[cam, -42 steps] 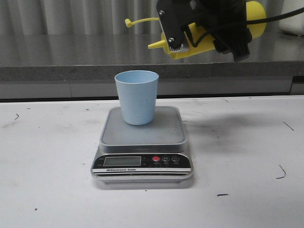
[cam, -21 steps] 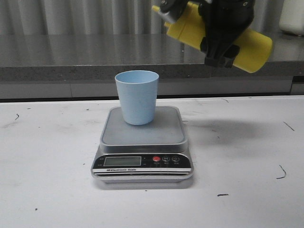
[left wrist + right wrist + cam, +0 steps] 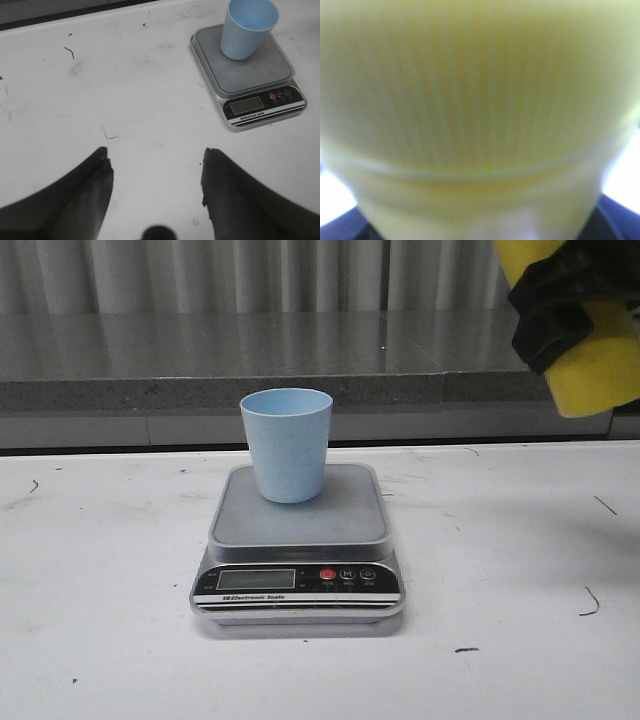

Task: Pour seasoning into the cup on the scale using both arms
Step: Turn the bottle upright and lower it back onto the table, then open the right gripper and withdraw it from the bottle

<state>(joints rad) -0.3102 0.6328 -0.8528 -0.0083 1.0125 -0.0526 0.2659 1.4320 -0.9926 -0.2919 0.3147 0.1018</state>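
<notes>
The light blue cup stands upright on the grey platform of the scale, mid-table. High at the right edge, my right gripper is shut on the yellow seasoning bottle, well to the right of the cup and above it. The bottle's nozzle and cap are out of frame. Up close, the bottle fills the right wrist view as a yellow blur. My left gripper is open over bare table with nothing between its fingers. The cup and scale lie some way ahead of it.
A grey stone ledge runs along the back behind the table, with a corrugated wall above it. The white tabletop carries small dark scuff marks.
My right gripper has carried the seasoning bottle rightward, away from above the cup. The bottle has swung from nozzle pointing left to nozzle end up and out of frame. Cup and scale stay still.
</notes>
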